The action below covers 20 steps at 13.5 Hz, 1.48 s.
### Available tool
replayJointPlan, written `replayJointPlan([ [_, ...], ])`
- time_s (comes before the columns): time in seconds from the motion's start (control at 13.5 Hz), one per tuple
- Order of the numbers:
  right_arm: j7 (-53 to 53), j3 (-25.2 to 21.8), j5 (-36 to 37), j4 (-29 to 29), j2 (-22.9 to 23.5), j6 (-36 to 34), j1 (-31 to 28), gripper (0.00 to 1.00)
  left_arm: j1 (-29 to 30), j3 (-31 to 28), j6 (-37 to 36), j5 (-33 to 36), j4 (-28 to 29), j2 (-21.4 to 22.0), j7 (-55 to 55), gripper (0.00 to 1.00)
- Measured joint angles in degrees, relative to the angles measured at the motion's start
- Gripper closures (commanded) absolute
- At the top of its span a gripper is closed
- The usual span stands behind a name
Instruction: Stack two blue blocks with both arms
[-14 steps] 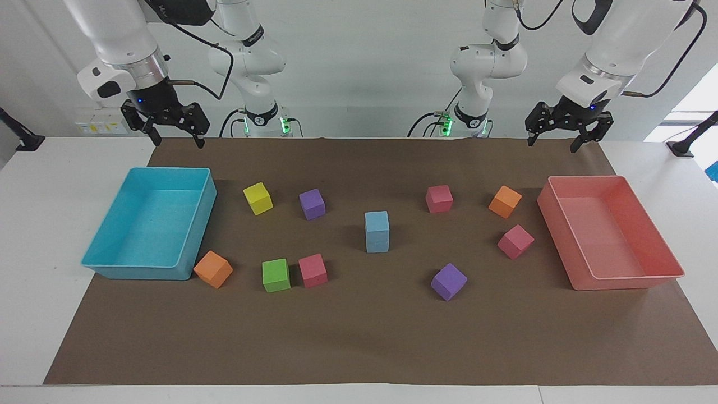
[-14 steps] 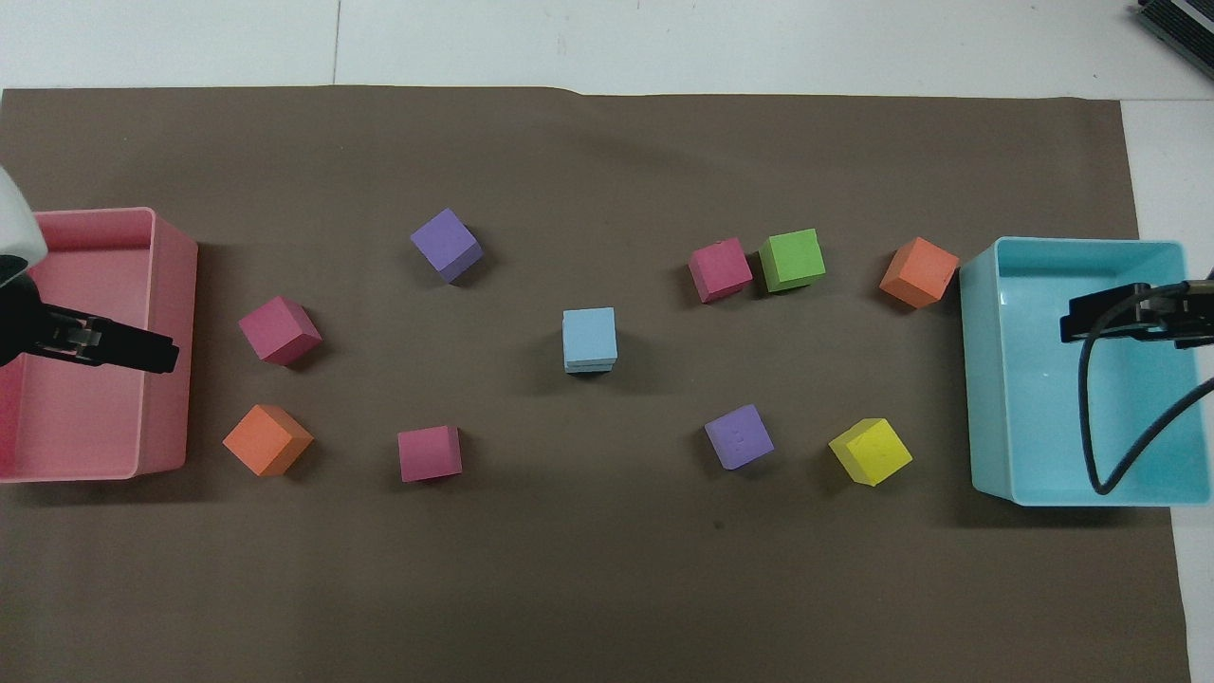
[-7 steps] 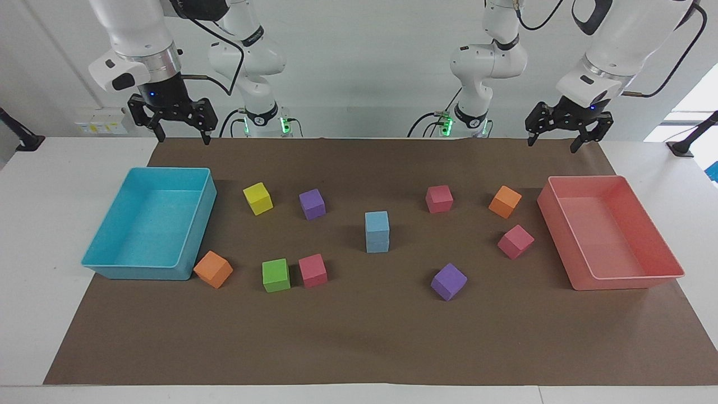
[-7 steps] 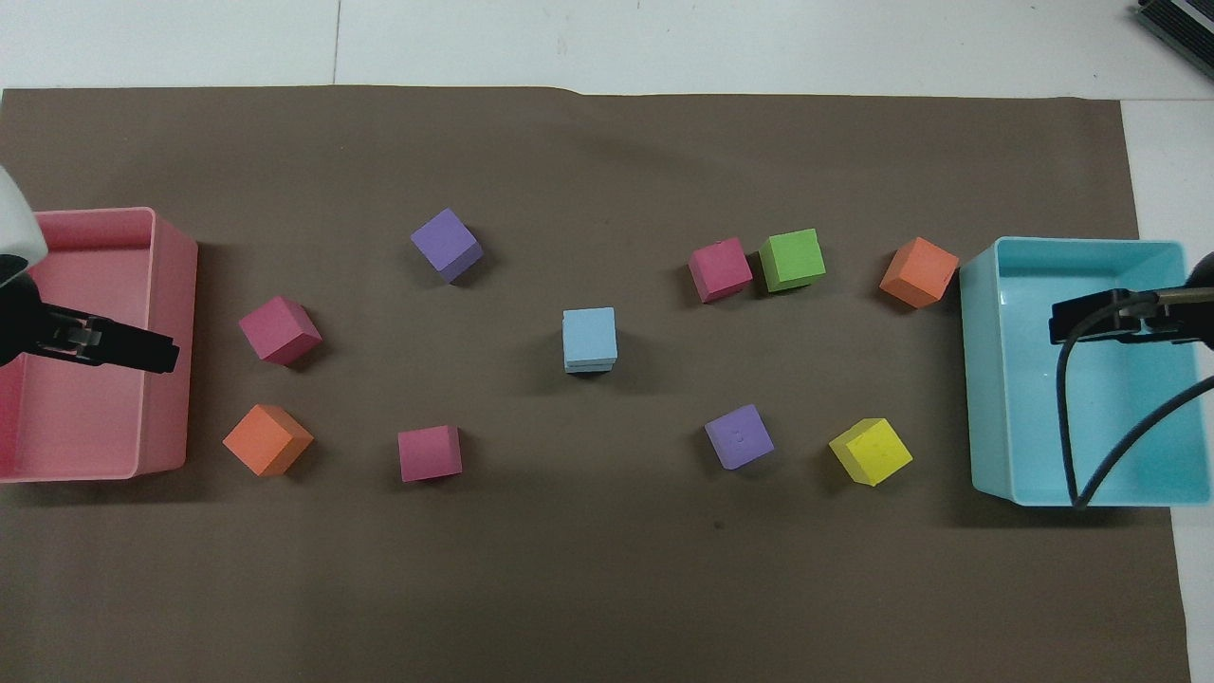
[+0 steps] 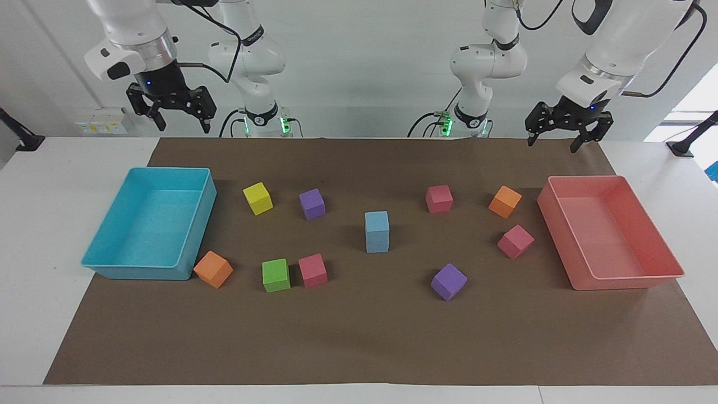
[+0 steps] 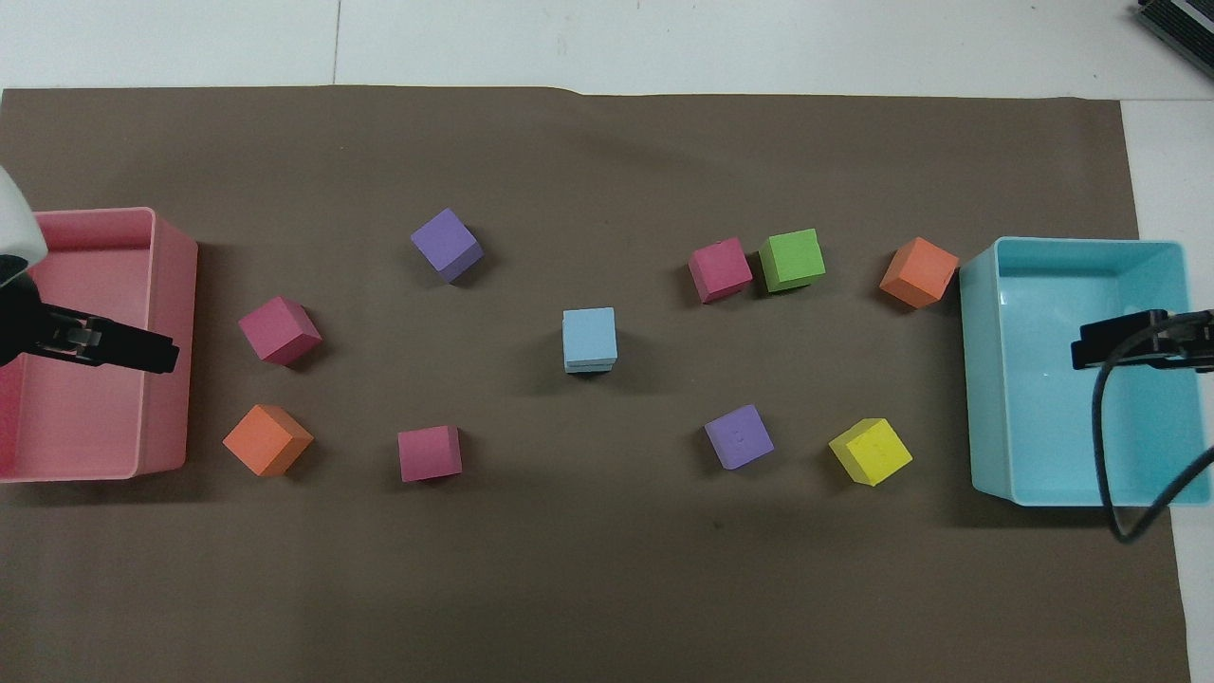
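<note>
The two blue blocks [image 5: 377, 231] stood one squarely on the other at the middle of the brown mat [image 5: 359, 336], well apart from both claws and touched by neither. On that evidence the stack was judged complete, with nothing left but the arms clearing away.

The right claw [image 5: 179, 112] hung empty with its jaws open, high above the robots' edge of the counter [image 5: 33, 224], with the turquoise tray [image 5: 193, 264] below it and the stack well off toward the middle of the mat. Against the frame a second earlier it had risen and drawn in toward its own base; the overhead view showed the same claw [image 6: 1138, 340] and its cable shifted over the tray. This was read as a retreat after placing, not a fresh approach.

The left claw [image 5: 564, 132] waited, jaws open and empty, above the mat's edge by the pink tray [image 5: 628, 283]; it had not moved across the three frames.

No block had shifted in that time. Around the stack, the yellow cube [image 5: 257, 198], both purple cubes [image 5: 312, 203], the green cube [image 5: 275, 275], the two orange cubes [image 5: 213, 269] and the three red cubes [image 5: 312, 270] lay as before. The upper block sat flush, with no lean visible in either view.
</note>
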<state>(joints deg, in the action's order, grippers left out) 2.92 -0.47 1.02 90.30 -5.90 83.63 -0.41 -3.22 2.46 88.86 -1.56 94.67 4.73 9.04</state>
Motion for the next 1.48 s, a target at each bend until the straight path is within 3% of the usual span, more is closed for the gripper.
replayJointPlan([
  [1.48, -1.3, -1.3, -0.3, 0.3, 0.2, 2.6, 0.0, 0.00, 0.0, 0.1, -0.1, 0.0, 0.0, 0.0, 0.0, 0.00],
])
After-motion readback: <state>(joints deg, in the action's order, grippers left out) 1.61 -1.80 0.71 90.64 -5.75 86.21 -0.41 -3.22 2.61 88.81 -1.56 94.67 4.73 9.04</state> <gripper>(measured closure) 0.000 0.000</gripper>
